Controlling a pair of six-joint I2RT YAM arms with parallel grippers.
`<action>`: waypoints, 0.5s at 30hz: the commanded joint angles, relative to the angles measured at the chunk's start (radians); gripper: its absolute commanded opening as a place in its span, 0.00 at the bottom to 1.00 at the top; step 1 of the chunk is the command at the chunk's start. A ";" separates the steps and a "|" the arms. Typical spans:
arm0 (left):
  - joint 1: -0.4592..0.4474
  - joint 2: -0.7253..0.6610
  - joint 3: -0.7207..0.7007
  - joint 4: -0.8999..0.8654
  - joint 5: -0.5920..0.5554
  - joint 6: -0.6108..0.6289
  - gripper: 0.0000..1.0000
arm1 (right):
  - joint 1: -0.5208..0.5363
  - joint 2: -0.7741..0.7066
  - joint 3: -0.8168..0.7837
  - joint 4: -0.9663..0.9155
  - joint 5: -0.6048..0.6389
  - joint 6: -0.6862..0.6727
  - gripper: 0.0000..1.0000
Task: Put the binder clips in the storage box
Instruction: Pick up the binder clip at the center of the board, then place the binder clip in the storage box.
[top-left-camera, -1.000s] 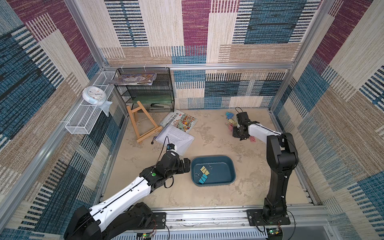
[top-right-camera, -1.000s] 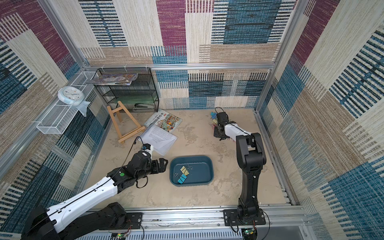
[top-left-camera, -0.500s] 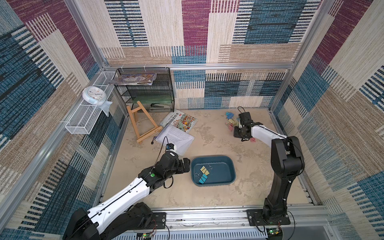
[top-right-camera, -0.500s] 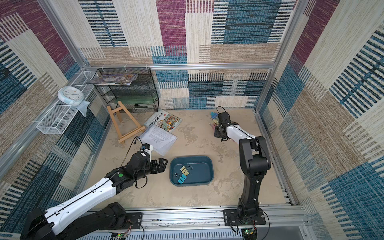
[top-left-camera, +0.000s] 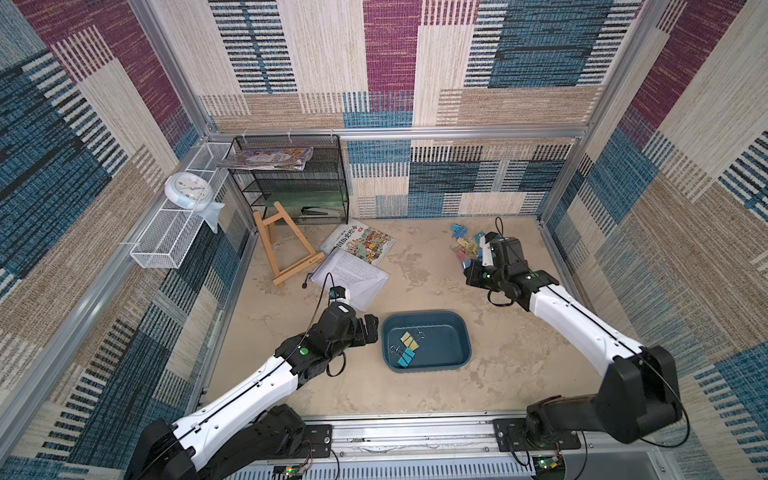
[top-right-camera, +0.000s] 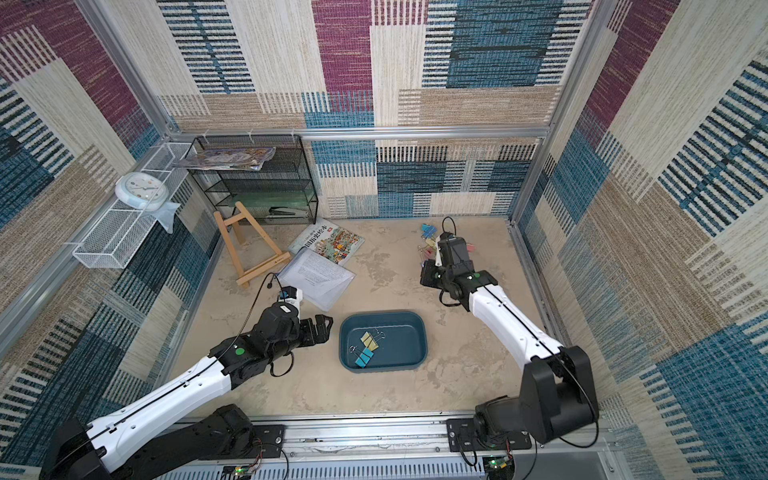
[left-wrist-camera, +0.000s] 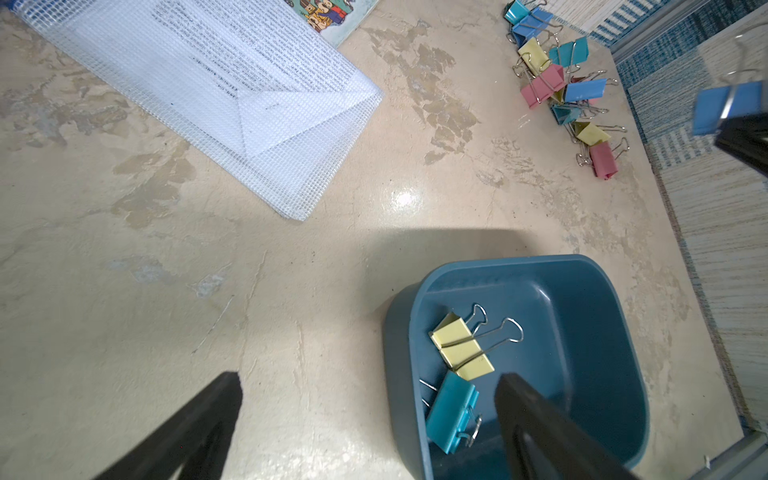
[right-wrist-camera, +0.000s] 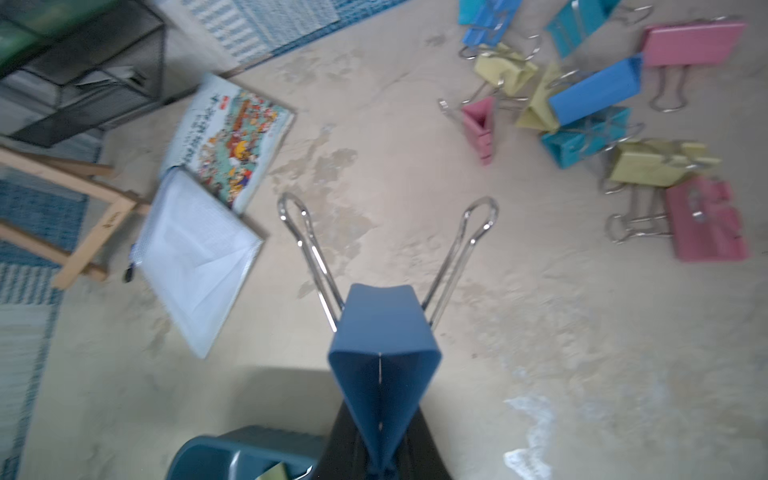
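Now that the right gripper (right-wrist-camera: 380, 446) has clamped shut on a blue clip (right-wrist-camera: 384, 353) and lifted it from the binder clips (left-wrist-camera: 561, 83) piled on the counter (top-left-camera: 415, 266), the carry to the storage box (top-left-camera: 422, 315) looks next; the left gripper (left-wrist-camera: 368, 380) hangs wide open, empty, beside that box.

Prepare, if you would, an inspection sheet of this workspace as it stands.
Surface: beige mottled tabletop; no spills seen.
Job's things: storage box holds a yellow clip and a teal clip; pile of clips lies loose near the far right wall; one blue clip is held off the table.
Clutter: wooden easel, picture book, mesh pouch of papers, black mesh rack, white wire tray with a clock.
Grippers: left gripper open beside the box; right gripper shut on the blue clip.
Cables: black cable loops at the wrists; no snag seen.
Surroundings: patterned fabric walls, aluminium frame.
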 joint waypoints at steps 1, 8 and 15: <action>0.001 -0.003 -0.010 0.033 -0.036 -0.030 1.00 | 0.101 -0.076 -0.050 0.000 -0.030 0.143 0.01; 0.001 -0.012 -0.015 0.054 -0.041 -0.063 0.99 | 0.355 -0.149 -0.177 0.122 -0.013 0.397 0.00; 0.001 -0.068 -0.042 0.025 -0.086 -0.120 0.99 | 0.536 0.011 -0.216 0.315 0.011 0.539 0.00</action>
